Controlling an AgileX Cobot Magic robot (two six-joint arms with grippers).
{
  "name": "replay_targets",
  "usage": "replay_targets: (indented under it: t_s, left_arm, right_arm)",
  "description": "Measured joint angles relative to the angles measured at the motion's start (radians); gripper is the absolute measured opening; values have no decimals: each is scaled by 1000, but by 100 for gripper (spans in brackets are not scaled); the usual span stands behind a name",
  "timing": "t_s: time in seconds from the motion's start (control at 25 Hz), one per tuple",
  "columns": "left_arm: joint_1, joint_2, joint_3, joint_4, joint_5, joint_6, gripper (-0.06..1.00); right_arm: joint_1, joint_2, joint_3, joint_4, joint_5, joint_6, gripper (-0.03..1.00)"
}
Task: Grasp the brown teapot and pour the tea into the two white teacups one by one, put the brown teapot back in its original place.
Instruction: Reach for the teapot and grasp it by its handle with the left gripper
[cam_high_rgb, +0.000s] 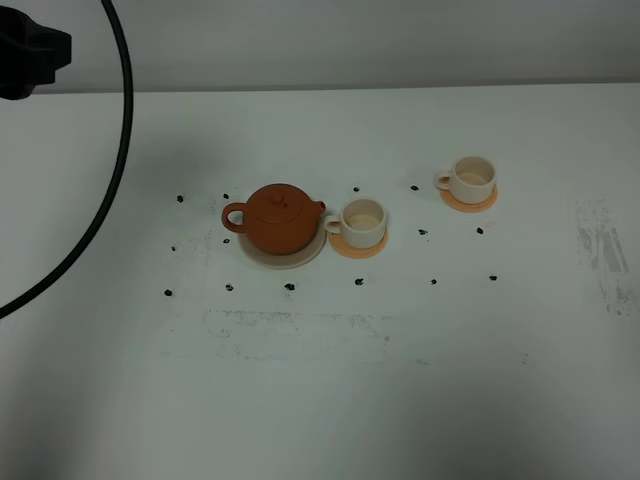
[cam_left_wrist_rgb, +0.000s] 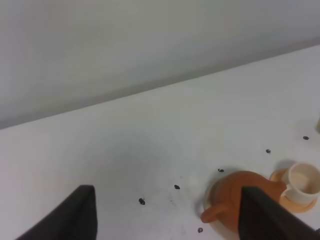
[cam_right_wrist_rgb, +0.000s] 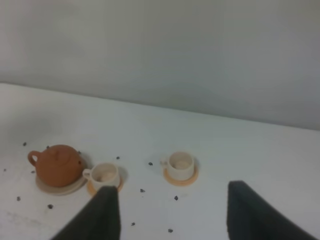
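Jaws apart; round clay teapot (cam_high_rgb: 277, 218).

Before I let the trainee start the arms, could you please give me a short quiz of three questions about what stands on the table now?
1. True or false: the brown teapot stands on the beige saucer.
2. The left gripper and the right gripper are: A) both open, holding nothing; B) both shut on a cup; C) one shut on the teapot.
3. Fill in: the teacup beside the teapot and the far teacup each sit on an orange ____.
Key: 1 true; 2 A; 3 coaster.
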Motion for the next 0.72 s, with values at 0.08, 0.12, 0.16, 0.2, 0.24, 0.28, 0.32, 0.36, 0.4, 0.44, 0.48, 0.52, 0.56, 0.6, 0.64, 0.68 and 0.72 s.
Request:
replay_targets:
  t_s: [0.08,0.12,0.16,0.2,0.24,0.28,0.32,0.36,0.4,0.44,0.48,0.52,0.56,0.6,0.64,0.68,0.72]
  left_arm:
    - [0,0,2,0,8,0,61]
    - [0,0,4,2,9,0,61]
    - [0,0,4,3,9,0,61]
    - [0,0,4,3,10,0,61]
    - [0,0,4,4,10,0,61]
    - [0,0,4,4,11,0,61]
    - [0,0,4,4,14,0,61]
    - [0,0,4,4,17,0,61]
    - [0,0,4,4,19,0,61]
    - [0,0,4,4,21,0,61]
    - [0,0,4,5,21,0,61]
    - [0,0,4,6,21,0,61]
    - [0,0,4,6,21,0,61]
    - [0,0,4,6,22,0,61]
    - [0,0,4,6,27,0,61]
    - [0,0,4,7,32,0,61]
    - [0,0,4,7,40,0,61]
  right_arm:
    - [0,-57,30,-6,13,2,46]
    - [0,-95,56,-17,19,3,45]
    - [0,-120,76,-26,24,3,45]
    - [0,-148,101,-38,30,3,44]
    - [0,-176,129,-55,33,5,44]
    - [0,-198,154,-70,35,12,44]
    - [0,-224,184,-88,37,23,44]
    - [0,-248,216,-109,37,38,44]
    - [0,-271,252,-129,37,47,44]
    - [0,-289,289,-148,37,54,44]
    - [0,-309,320,-165,34,62,44]
    - [0,-328,358,-174,32,66,44]
    - [0,-346,397,-181,26,67,44]
    - [0,-360,430,-183,19,67,44]
    - [0,-375,466,-183,5,68,44]
    - [0,-388,498,-183,-7,69,44]
    - [0,-394,516,-184,-10,73,44]
